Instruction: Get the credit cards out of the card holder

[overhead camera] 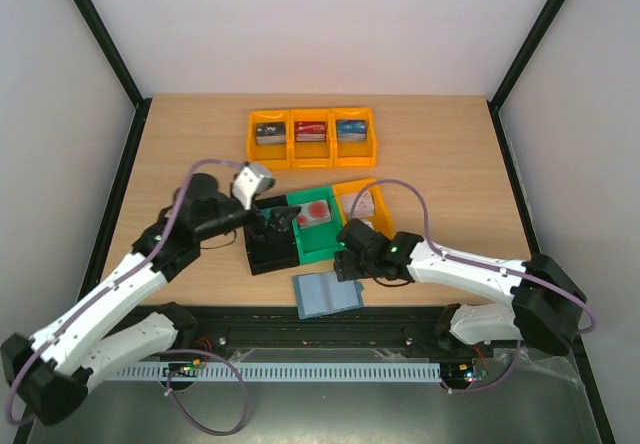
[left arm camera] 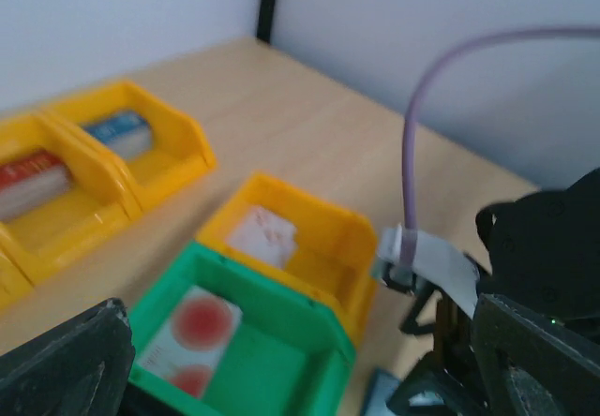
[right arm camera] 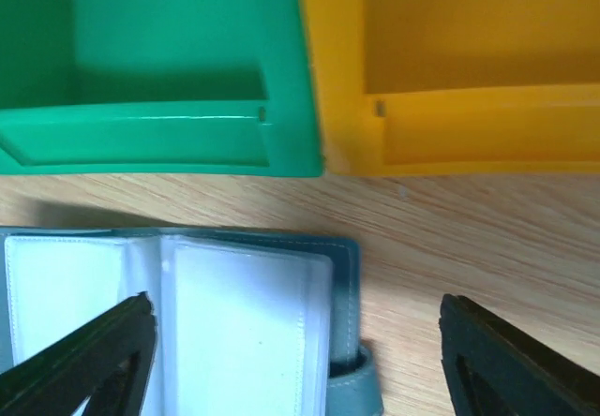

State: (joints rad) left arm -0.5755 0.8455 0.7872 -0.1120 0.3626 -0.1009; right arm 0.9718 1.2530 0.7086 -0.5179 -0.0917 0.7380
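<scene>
The card holder (overhead camera: pixel 327 295) lies open on the table near the front edge, its pale clear sleeves (right arm camera: pixel 234 332) facing up; no card shows in them. My right gripper (overhead camera: pixel 347 270) hangs open just above its right half (right arm camera: pixel 300 360), one finger (right arm camera: pixel 84 364) over the sleeves and the other over bare wood. Credit cards lie in bins: a white one with red dots (left arm camera: pixel 192 332) in the green bin (overhead camera: pixel 322 245), a pale one (left arm camera: pixel 264 233) in the orange bin beside it. My left gripper (overhead camera: pixel 278 220) is open and empty over the black bin (overhead camera: pixel 272 255).
Three orange bins (overhead camera: pixel 312 150) at the back each hold a card stack: dark, red and blue. The green (right arm camera: pixel 159 135) and orange (right arm camera: pixel 469 135) bin walls stand right behind the card holder. The right arm's purple cable (left arm camera: pixel 412 135) arcs over the near orange bin.
</scene>
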